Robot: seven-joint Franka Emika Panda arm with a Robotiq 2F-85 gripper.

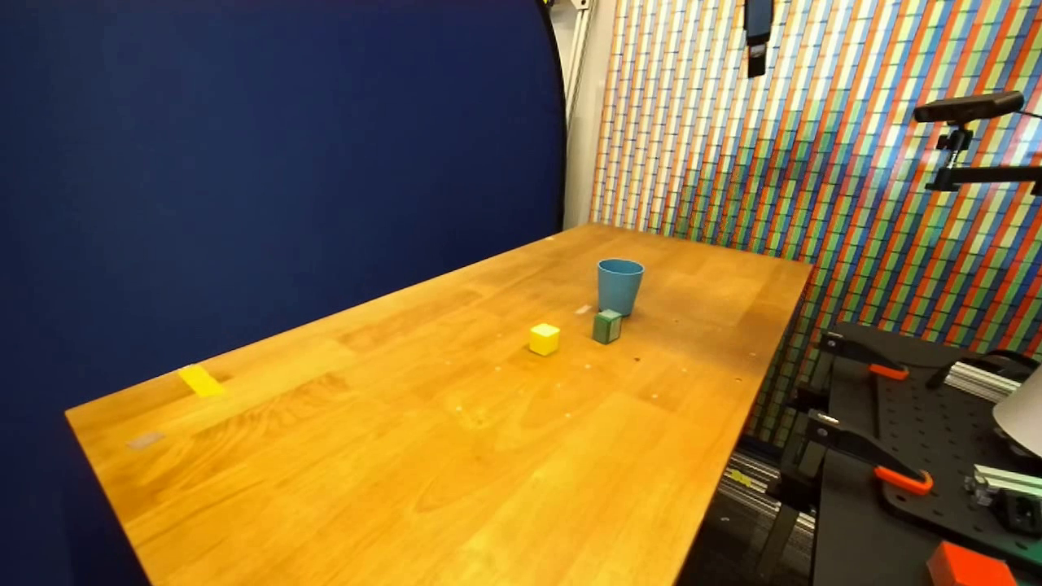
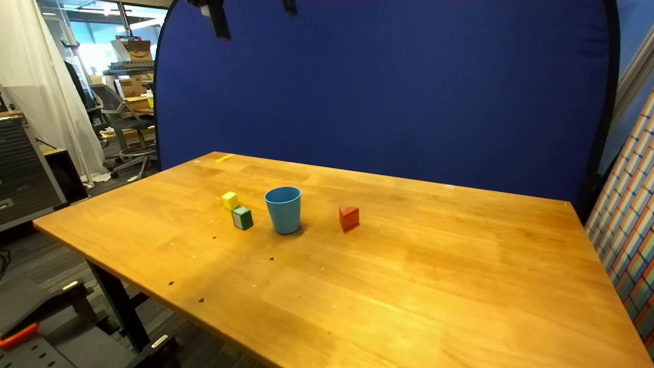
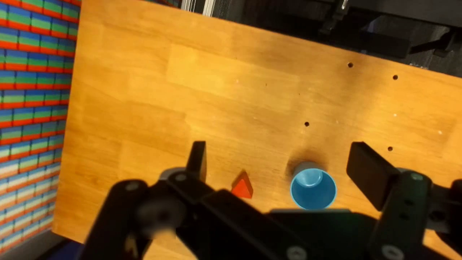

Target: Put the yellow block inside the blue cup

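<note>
The yellow block (image 1: pixel 545 339) is a small cube on the wooden table, and it also shows in an exterior view (image 2: pixel 230 200). It is out of view or hidden in the wrist view. The blue cup (image 1: pixel 620 286) stands upright in both exterior views (image 2: pixel 284 210), apart from the yellow block. In the wrist view I look down into the cup (image 3: pixel 313 189) and see nothing inside it. My gripper (image 3: pixel 278 155) is open and empty, with fingers wide apart. It is high above the table; its fingertips show at the top edge of both exterior views (image 1: pixel 757 61) (image 2: pixel 255 23).
A green block (image 1: pixel 606 326) sits between the yellow block and the cup, close to both (image 2: pixel 242 217). A red triangular block (image 2: pixel 349 218) stands on the cup's other side (image 3: pixel 243 187). Yellow tape (image 1: pixel 200 380) lies near the table's edge. A dark blue screen (image 2: pixel 388 92) stands behind the table.
</note>
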